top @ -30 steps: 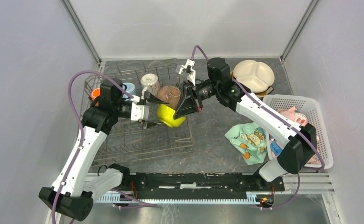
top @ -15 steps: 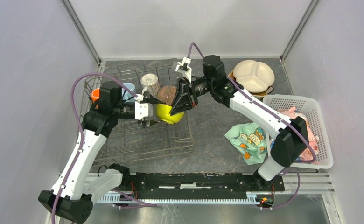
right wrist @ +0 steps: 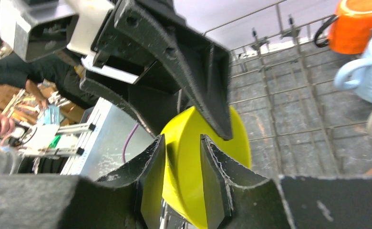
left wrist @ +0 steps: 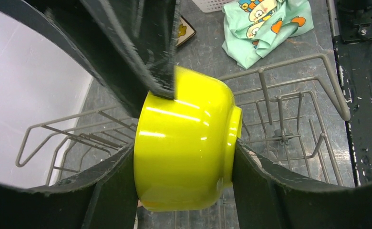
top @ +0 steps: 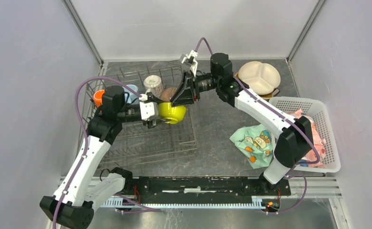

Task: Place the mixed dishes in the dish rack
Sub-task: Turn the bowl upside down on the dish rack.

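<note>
Part of the load was judged done: an orange mug (top: 97, 97), a light-blue mug (top: 131, 90), a white patterned mug (top: 153, 85) and a tan bowl (top: 169, 92) were seen along the far side of the dish rack (top: 141, 143). The cream three-section plate (top: 259, 76) was seen on the table at the far right, well apart from the rack, so it was judged yet to be loaded; the other plates could not be made out.

The lime-green bowl (top: 172, 113) was held tipped on its side above the right part of the rack, not yet set among the tines. It was clasped by the left gripper (left wrist: 184, 167), one finger pressed to its rim side and the other to its base. The left arm was reached forward from the near left and bent rightward over the rack, wrist level.

The right arm was stretched across from the right, wrist about level and pointing leftward. The right gripper (right wrist: 181, 162) was seen part-way parted, its fingers astride the bowl's upper rim; a firm grip was not shown
</note>
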